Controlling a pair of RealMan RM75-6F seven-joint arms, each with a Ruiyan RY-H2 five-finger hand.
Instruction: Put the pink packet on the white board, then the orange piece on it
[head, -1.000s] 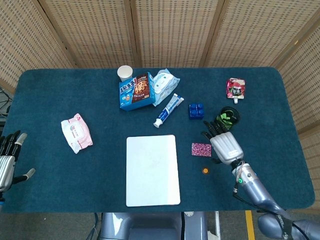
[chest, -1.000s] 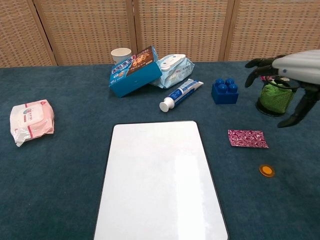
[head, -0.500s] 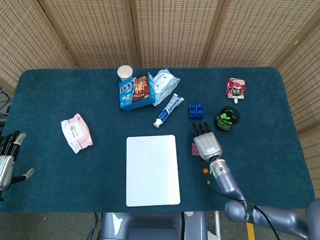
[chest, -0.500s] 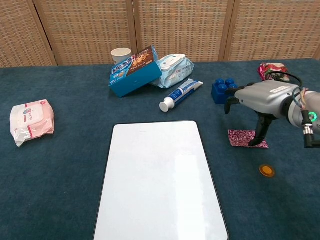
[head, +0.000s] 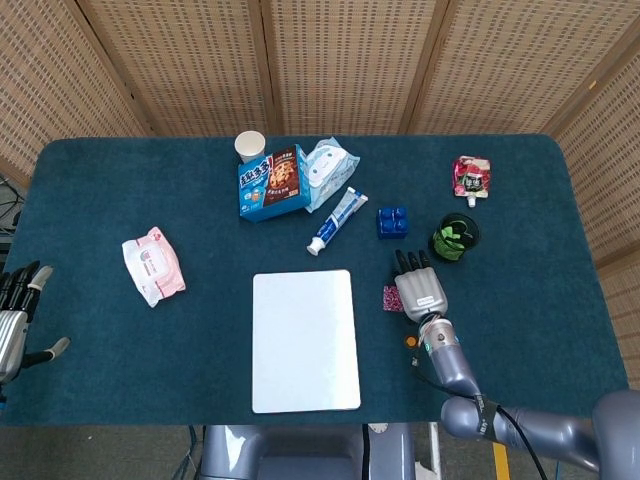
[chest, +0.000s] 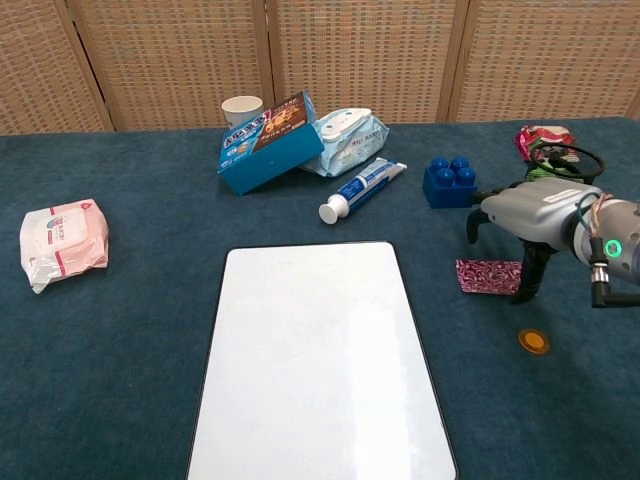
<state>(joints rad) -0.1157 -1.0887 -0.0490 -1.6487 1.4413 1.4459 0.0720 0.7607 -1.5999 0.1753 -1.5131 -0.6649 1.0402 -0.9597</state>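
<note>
Right hand (chest: 527, 215) hung over the right end of the small pink patterned foil packet (chest: 487, 277), palm down, fingers spread and pointing downward; one fingertip reached the dark blue felt surface (head: 120, 340) at the packet's right edge. It had hold of nothing; whether any finger actually touched the packet could not be told. Compared with half a second before, the hand had shifted slightly right and away from the white rectangular board (chest: 318, 365); a full second before, it had been up beside the green mesh cup (head: 455, 238).

The packet lay flat on the surface, just right of the board's upper right corner, not touching it, in the same spot as in both earlier frames. The small round orange piece (chest: 533, 341) sat on the surface nearer the robot than the packet, close to the right wrist in the head view, unmoved. The board was bare.

Left hand (head: 14, 315) hovered at the far left edge of the surface, fingers extended and apart, empty, in the same pose as before.

Behind the board: blue plastic building block (chest: 449, 182), white-and-blue toothpaste tube (chest: 362, 189), blue biscuit box (chest: 270, 141). A pink-and-white wipes pack (chest: 62, 241) lay well to the left. None had moved.
</note>
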